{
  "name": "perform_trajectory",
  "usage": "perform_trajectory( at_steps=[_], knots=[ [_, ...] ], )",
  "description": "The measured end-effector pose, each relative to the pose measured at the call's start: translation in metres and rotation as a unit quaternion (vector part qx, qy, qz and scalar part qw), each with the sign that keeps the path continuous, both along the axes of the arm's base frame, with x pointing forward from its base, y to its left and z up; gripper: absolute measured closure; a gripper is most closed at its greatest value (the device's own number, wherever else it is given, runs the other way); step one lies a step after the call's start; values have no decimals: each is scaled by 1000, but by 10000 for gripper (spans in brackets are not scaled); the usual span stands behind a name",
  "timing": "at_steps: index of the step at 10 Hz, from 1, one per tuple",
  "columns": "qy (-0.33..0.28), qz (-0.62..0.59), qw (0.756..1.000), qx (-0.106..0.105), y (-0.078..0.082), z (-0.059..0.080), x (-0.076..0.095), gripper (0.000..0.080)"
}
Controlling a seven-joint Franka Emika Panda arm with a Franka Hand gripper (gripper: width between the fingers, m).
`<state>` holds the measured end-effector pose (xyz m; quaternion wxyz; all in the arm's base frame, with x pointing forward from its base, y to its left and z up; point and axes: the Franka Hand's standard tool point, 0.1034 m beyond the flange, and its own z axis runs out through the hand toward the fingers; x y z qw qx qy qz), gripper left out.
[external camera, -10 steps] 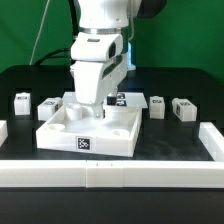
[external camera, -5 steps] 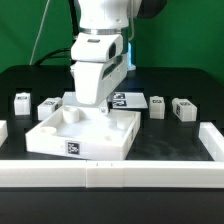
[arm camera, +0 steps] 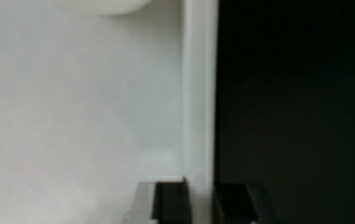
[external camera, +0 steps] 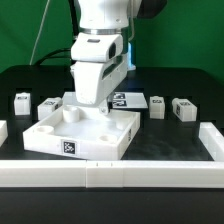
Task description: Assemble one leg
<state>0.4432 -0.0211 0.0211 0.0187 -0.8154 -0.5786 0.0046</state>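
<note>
My gripper (external camera: 100, 107) reaches down onto the far wall of the large white square tray-like piece (external camera: 95, 147), which lies flat on the black table with round corner sockets and a marker tag on its front wall. In the wrist view my gripper (arm camera: 204, 202) has one finger on either side of that piece's wall (arm camera: 199, 90), shut on it. Several legs, small white tagged blocks, stand apart on the table: two on the exterior view's left (external camera: 21, 100) (external camera: 47, 106) and two on its right (external camera: 157, 104) (external camera: 183, 108). None is held.
The marker board (external camera: 127, 98) lies behind the tray piece, partly hidden by the arm. A low white wall (external camera: 150, 175) runs along the front of the table and up both sides (external camera: 213, 140).
The tray piece has turned and slid toward the exterior view's left and front with my gripper on its wall. Most of this happened in the first half second. The legs have not moved.
</note>
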Motion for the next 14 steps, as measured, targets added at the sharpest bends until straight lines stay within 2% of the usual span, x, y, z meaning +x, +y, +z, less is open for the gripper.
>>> perform_trajectory(
  at_steps=[2,3,6,7,13,14],
  knots=[
    [1,5,1000,0,0,0,0,744],
    [7,38,999,-1,4,2,6,742],
    [9,97,995,6,30,0,21,742],
    [9,98,995,7,33,0,21,742],
    [4,131,991,9,30,0,23,742],
    [2,145,989,10,37,0,25,742]
  ],
)
